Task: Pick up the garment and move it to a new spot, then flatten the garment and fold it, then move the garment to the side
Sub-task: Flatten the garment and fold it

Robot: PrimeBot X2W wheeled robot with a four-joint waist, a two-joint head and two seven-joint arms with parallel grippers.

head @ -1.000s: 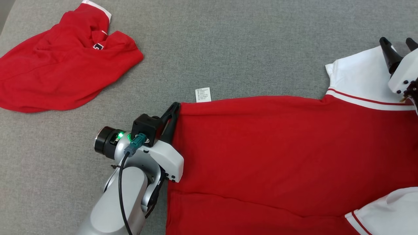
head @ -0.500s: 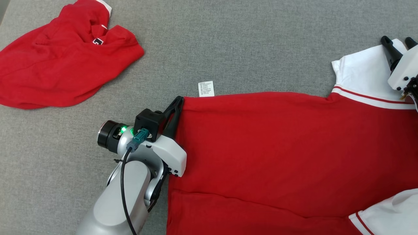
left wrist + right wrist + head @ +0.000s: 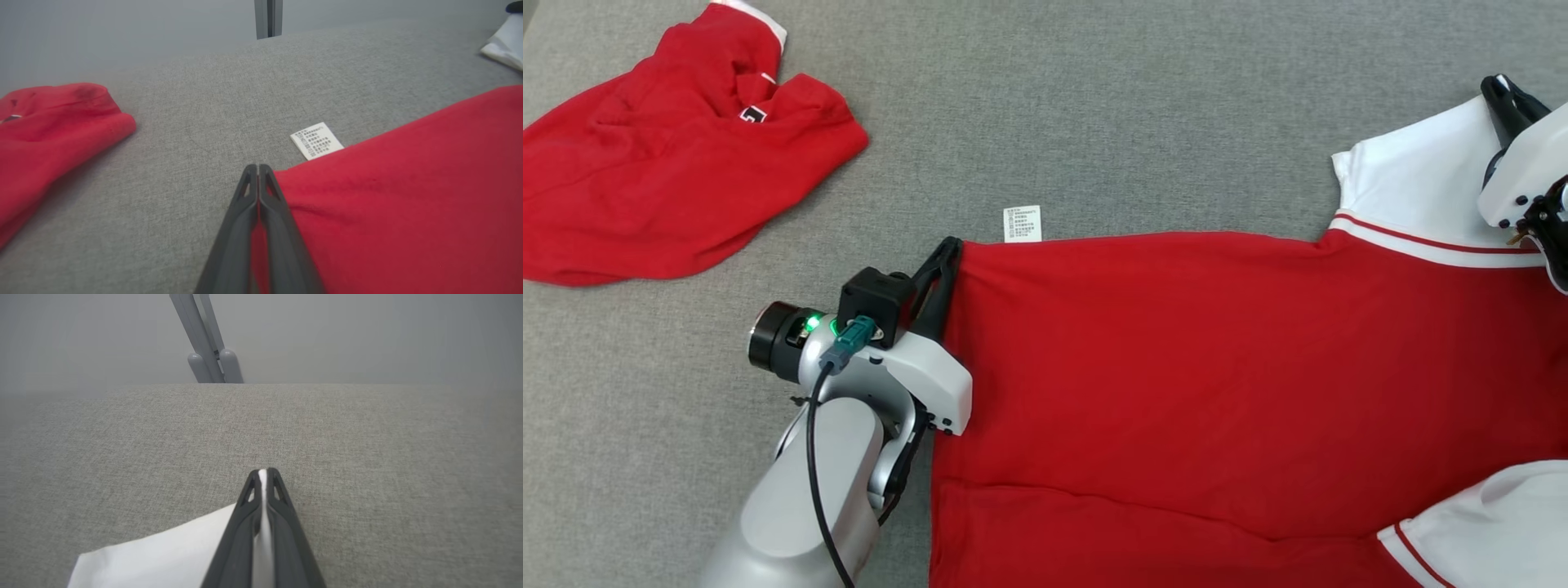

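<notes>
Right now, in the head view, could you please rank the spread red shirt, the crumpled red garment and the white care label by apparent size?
Largest to smallest:
1. spread red shirt, even though the frame cuts it off
2. crumpled red garment
3. white care label, by far the smallest

Tiny care label [image 3: 1022, 224] unreadable; garment [image 3: 1217, 392] cropped right.

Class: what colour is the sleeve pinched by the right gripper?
White sleeve, best seen in the right wrist view.
</notes>
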